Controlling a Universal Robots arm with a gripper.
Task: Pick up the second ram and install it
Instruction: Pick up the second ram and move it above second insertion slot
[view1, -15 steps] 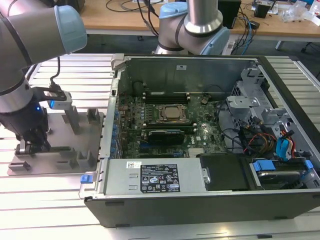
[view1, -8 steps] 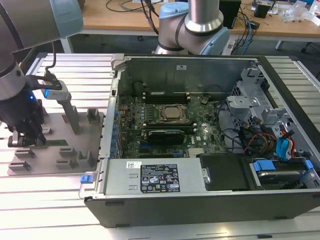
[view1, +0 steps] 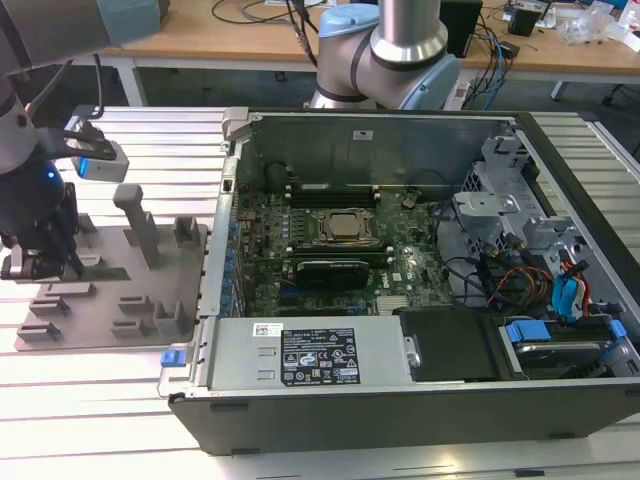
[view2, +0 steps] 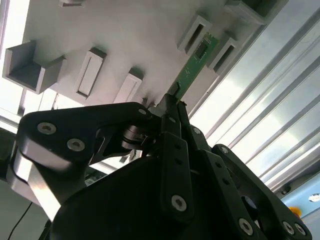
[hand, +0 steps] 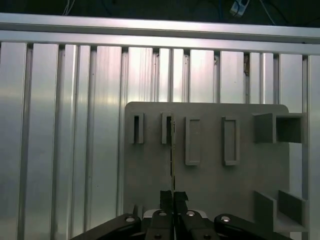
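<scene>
The second ram (view2: 196, 64) is a thin green board sticking out past my fingertips in the second wrist view. In the first wrist view it shows edge-on as a thin dark line (hand: 172, 150). It lies over the grey fixture plate (hand: 210, 180), between the plate's slot blocks. My gripper (hand: 173, 196) is shut on its near end, one finger (view2: 175, 125) pressed to each flat side. In the exterior view the gripper (view1: 45, 258) hangs over the plate (view1: 110, 330) at the exterior view's left. Whether the ram has left the plate cannot be told.
The open computer case (view1: 400, 400) stands at the exterior view's right, with its green motherboard (view1: 330, 290), the processor (view1: 342, 228) and long memory slots (view1: 330, 188) beside it. Cables and drive bays (view1: 540, 270) crowd the far right. Upright grey blocks (view1: 135, 215) rise from the plate.
</scene>
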